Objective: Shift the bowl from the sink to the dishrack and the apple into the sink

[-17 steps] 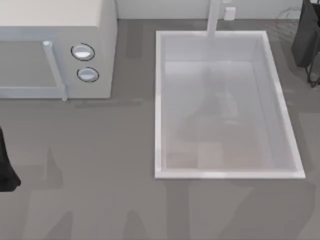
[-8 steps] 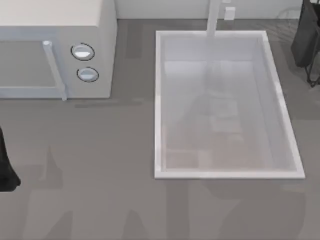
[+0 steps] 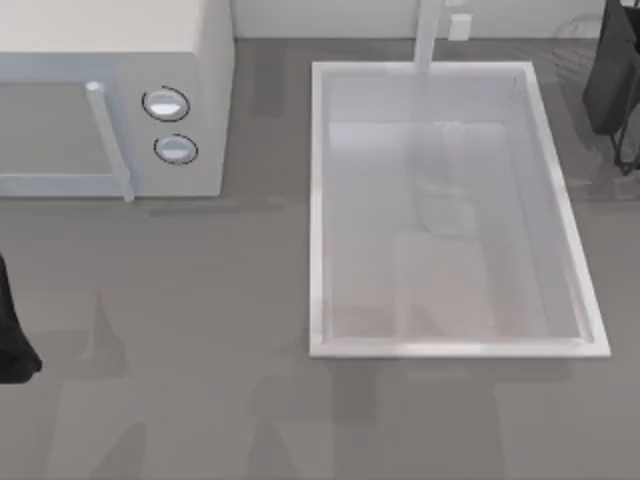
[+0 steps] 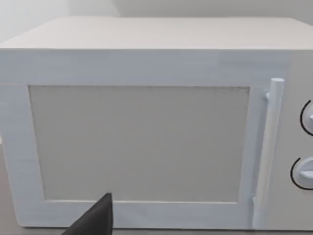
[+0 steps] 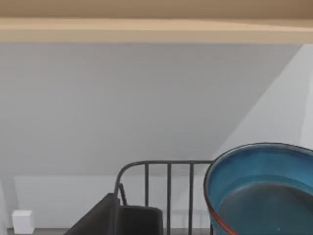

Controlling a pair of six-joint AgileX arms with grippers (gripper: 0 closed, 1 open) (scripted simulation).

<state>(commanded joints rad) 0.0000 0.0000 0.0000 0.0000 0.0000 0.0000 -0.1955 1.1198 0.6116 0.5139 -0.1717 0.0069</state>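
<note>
Fingers of your right gripper: grip unreadable; blue bowl beside dishrack wires, far right. Sink holds nothing. Left arm parked at near left edge

grey counter, microwave, sink
</note>
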